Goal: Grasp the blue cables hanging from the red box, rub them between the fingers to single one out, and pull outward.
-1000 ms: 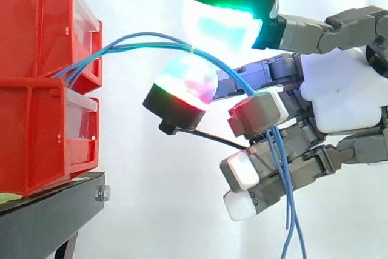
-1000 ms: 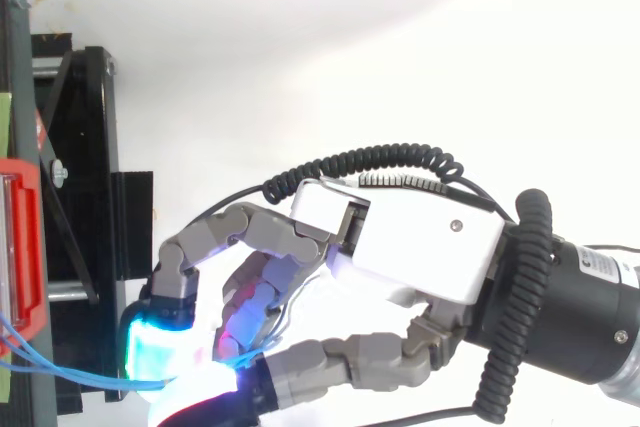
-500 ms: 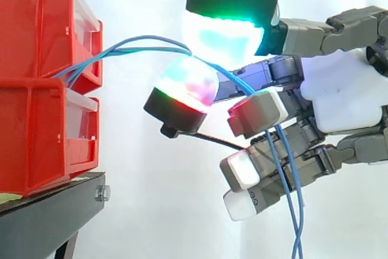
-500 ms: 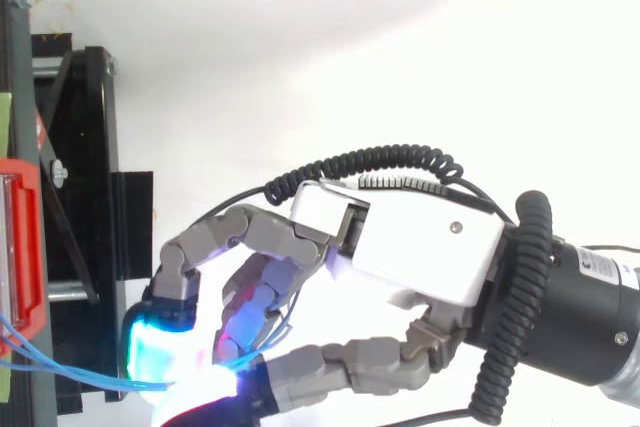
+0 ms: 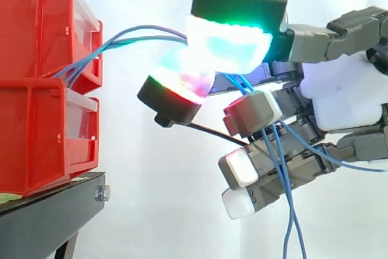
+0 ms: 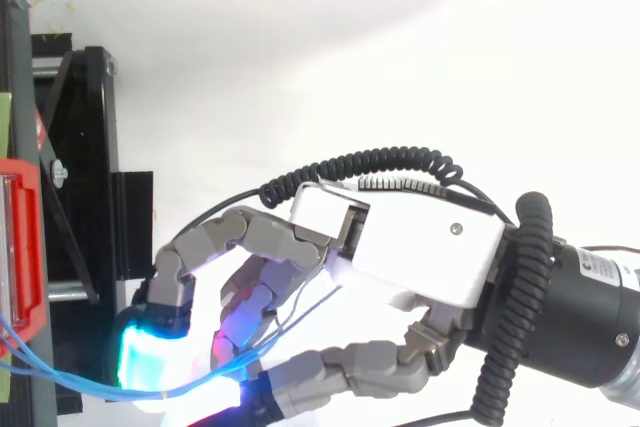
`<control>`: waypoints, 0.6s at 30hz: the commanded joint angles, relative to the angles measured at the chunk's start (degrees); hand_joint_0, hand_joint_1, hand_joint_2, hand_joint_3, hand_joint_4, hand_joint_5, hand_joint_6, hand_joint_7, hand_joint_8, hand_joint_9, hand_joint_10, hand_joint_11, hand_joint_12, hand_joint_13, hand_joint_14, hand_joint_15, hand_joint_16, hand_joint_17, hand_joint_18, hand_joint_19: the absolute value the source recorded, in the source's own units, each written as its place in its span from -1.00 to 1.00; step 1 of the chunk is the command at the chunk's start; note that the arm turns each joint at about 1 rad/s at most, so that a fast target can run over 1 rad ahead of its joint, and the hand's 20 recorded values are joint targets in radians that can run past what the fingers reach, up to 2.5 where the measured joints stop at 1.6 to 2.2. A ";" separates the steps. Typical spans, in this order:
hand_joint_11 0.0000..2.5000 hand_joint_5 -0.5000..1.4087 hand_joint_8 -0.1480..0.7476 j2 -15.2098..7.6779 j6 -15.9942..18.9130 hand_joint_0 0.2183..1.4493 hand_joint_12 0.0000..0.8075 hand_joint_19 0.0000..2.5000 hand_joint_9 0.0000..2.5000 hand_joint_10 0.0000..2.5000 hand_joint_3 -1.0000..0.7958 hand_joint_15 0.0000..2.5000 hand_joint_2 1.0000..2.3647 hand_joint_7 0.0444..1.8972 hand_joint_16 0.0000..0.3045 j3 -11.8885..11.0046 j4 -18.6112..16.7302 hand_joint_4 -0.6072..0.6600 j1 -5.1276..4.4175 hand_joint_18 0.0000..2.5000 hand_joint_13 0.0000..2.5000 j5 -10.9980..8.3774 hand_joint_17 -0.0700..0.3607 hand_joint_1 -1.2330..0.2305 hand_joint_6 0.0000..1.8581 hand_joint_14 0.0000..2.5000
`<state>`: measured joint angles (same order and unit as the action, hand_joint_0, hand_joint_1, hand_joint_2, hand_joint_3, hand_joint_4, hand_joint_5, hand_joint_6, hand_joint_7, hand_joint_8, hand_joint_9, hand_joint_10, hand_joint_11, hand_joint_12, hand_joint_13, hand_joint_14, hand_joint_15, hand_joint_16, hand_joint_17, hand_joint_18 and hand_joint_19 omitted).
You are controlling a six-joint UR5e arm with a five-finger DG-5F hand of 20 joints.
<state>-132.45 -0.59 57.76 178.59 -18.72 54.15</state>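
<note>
1. The hand comes in from the right, with its palm at about the level of the upper bin.
2. The hand is pinching. The green-cyan pad on top and the red-magenta pad below are pressed together with the blue cables between them.
3. The other fingers are curled under the pinch with white pads, stacked one below another.
4. The cables leave the front of the red bins where the two stacked bins meet, arc up and right through clear air, then enter the pinch.
5. Past the pinch the strands drop across the curled fingers and hang loose below the hand. One strand runs off toward the right edge.
6. In the top view, the cables run from the bin edge into the glowing pads, with the hand off the black stand.
7. The bins sit on the black stand, white curtain behind.
</note>
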 commanded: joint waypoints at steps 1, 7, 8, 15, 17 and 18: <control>-0.10 -0.65 -0.15 0.00 -0.03 -0.23 -0.25 -0.68 -0.07 -0.98 -0.44 -0.48 -1.00 -0.14 -0.77 -0.11 0.00 -0.08 -0.09 -0.48 -0.25 -0.01 -0.31 -0.51 -0.01 -0.98; -0.10 -0.65 -0.13 0.00 -0.03 -0.45 -0.23 -0.67 -0.07 -0.98 -0.44 -0.48 -1.00 -0.11 -0.76 -0.20 0.00 0.01 -0.09 -0.49 -0.25 -0.10 -0.30 -0.58 -0.02 -0.98; -0.11 -0.65 -0.10 0.00 -0.03 -0.49 -0.21 -0.66 -0.07 -0.99 -0.44 -0.48 -1.00 -0.12 -0.76 -0.20 0.00 0.02 -0.18 -0.48 -0.25 -0.10 -0.29 -0.57 -0.02 -0.98; -0.13 -0.64 -0.01 0.00 0.33 -0.68 -0.11 -0.66 -0.05 -0.99 -0.44 -0.49 -1.00 -0.12 -0.70 -0.20 0.09 0.04 -0.18 -0.43 -0.23 -0.10 -0.19 -0.49 -0.03 -0.98; -0.14 -0.64 -0.04 0.00 0.33 -0.60 -0.13 -0.63 -0.04 -0.98 -0.44 -0.49 -1.00 -0.08 -0.71 -0.20 0.09 0.00 -0.26 -0.45 -0.23 -0.10 -0.22 -0.32 -0.04 -0.98; -0.15 -0.64 -0.06 0.00 0.33 -0.57 -0.13 -0.63 -0.04 -0.99 -0.44 -0.48 -1.00 -0.07 -0.72 -0.20 0.09 -0.01 -0.26 -0.45 -0.22 -0.10 -0.23 -0.27 -0.04 -0.98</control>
<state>-132.45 -0.31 57.59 178.68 -18.95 54.06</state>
